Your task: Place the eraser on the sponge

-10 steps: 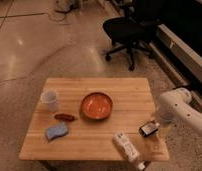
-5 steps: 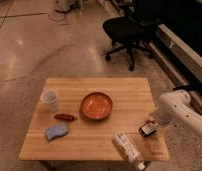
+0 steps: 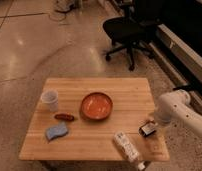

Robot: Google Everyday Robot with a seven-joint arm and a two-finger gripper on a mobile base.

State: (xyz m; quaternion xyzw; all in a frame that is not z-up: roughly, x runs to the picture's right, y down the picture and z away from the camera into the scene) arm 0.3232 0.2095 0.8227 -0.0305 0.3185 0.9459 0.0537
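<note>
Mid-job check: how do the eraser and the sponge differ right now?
Colour: the eraser is mostly dark with a pale face; the sponge is light blue. Outline: the eraser is a straight-edged block; the sponge has wavy, rounded edges. Place: the eraser is at the table's right edge with the gripper right at it; the sponge lies front left, well away from it. Both are small and flat.

Arm [image 3: 186, 111]: white, smooth, thick rounded tube along right edge of frame.
Elbow [image 3: 166, 106]: bulbous white cap, faintly shaded underneath.
Collar [image 3: 186, 89]: thin dark strip topping the white shell, right of centre.
Tool [image 3: 152, 125]: small, dark, lower right of frame, just below Elbow, over counter [image 3: 94, 142] right edge.
</note>
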